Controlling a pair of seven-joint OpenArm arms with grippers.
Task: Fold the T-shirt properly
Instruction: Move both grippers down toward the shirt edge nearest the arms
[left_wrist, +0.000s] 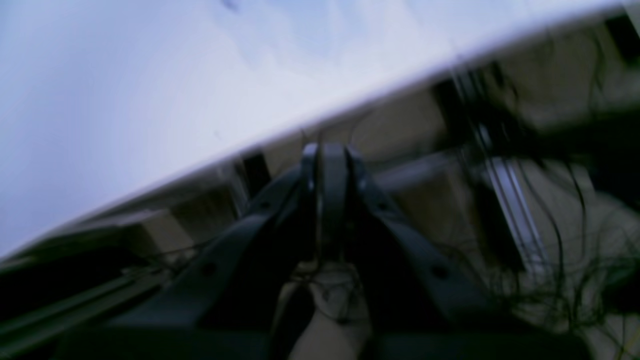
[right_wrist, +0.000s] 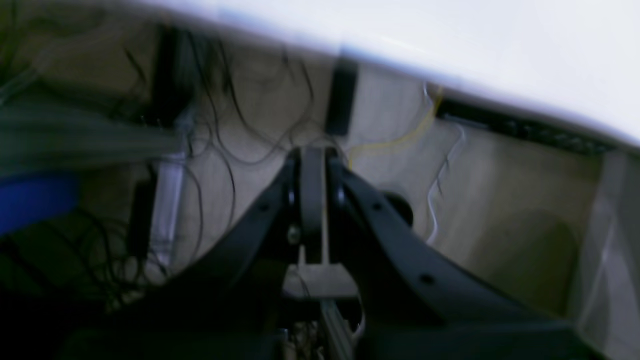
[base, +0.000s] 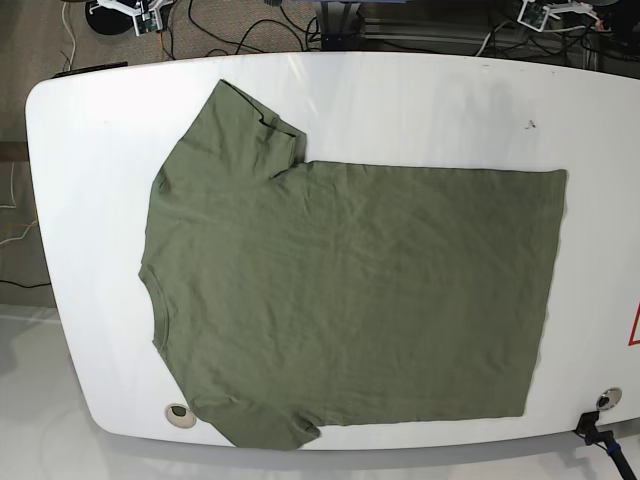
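T-shirt (base: 350, 300) lies flat on the white bench (base: 90, 130), spread out full, neck toward the base view's left edge, hem toward its right. One sleeve points to the far side, the other to the near side. Light wrinkles across the body; no fold made yet.

Left gripper (left_wrist: 327, 155): jaws together, nothing between them. It hangs past the bench edge, with floor and cables beyond. Right gripper (right_wrist: 312, 157): jaws likewise together and empty, also off the bench edge. Both grippers show at the top edge of the base view; neither touches the cloth.

Step in hand, as I judge it: reach in and take the first hold. To do it well, open both jaws before descending, pinch only the cloth at matching spots, one near the shoulder and one near the hem on the same long side. Lift both together, carry level across, so the edge lands straight. A wrinkle trapped now will likely stay in the later folds.
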